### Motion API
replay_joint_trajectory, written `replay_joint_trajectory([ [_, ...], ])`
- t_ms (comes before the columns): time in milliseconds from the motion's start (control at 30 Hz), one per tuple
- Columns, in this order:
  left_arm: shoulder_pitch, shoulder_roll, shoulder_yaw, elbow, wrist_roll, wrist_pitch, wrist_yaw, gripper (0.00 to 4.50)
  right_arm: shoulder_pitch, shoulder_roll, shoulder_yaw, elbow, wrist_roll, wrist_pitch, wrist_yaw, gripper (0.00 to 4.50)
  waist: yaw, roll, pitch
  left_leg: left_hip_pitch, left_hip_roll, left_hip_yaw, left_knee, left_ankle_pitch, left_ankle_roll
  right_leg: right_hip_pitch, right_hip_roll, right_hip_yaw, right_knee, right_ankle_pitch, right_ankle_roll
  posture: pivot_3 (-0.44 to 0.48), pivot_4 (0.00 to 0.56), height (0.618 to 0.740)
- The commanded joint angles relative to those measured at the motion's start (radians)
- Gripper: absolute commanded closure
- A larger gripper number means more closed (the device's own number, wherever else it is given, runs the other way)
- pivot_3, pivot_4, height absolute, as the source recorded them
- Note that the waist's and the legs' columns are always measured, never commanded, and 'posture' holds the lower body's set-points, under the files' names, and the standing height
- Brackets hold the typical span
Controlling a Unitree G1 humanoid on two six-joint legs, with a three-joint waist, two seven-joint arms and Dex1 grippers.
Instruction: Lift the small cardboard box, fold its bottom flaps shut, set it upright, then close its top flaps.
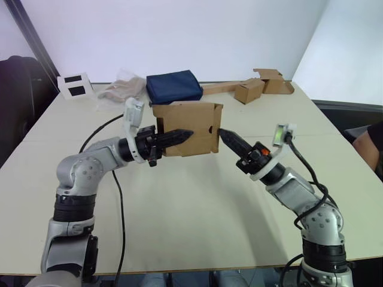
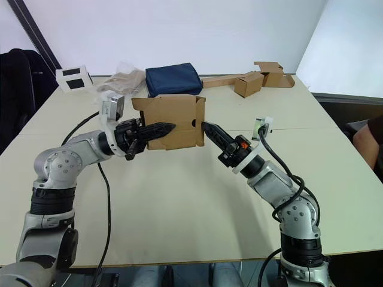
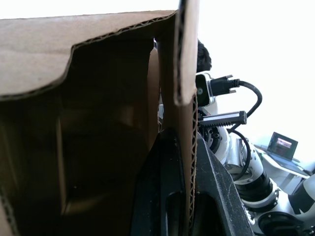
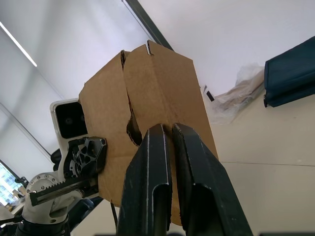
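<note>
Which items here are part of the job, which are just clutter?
In play:
- box, held off the table
- left claw, shut on a box wall
- right claw, fingers together, tip at the box's side

Clutter, at the far edge:
- navy pouch
- two other boxes with a cardboard strip
- white block
- plastic bag

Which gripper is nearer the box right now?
Left. The left gripper is clamped on a wall of the box, holding it above the table; the right gripper sits at its opposite end, fingers together, tips at the flaps.
</note>
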Motion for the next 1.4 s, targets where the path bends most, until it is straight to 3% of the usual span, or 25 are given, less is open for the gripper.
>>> replay_joint_trajectory([
  [33,-0.008,-0.004,-0.003,-0.044,-0.027,0.007,-0.006,4.5,-0.04,0.009,0.018,-0.047,-0.006,-0.013,0.002,4.28,0.0,0.0,0.0,0.0,0.0,0.0,0.0,0.0,0.0,0.0,0.0,0.0,0.0,0.0,0.0,0.0,0.15,0.74],
  [567,-0.005,0.0,0.006,-0.05,-0.047,0.026,-0.007,4.5,-0.073,0.003,0.03,-0.068,-0.067,-0.025,-0.017,4.28,0.0,0.0,0.0,0.0,0.0,0.0,0.0,0.0,0.0,0.0,0.0,0.0,0.0,0.0,0.0,0.0,0.15,0.74],
  [833,-0.027,-0.007,0.001,0.0,-0.003,-0.015,-0.001,4.5,-0.074,-0.057,0.082,-0.141,-0.08,0.026,0.008,4.28,0.0,0.0,0.0,0.0,0.0,0.0,0.0,0.0,0.0,0.0,0.0,0.0,0.0,-0.001,-0.001,0.0,0.15,0.74],
  [1400,-0.039,-0.01,0.018,0.017,0.004,-0.025,0.01,4.5,-0.064,-0.09,0.1,-0.164,-0.017,0.076,0.052,4.28,0.0,0.0,0.0,0.0,0.0,0.0,0.0,0.0,0.0,0.0,0.0,0.0,-0.001,-0.001,-0.002,0.0,0.15,0.74],
])
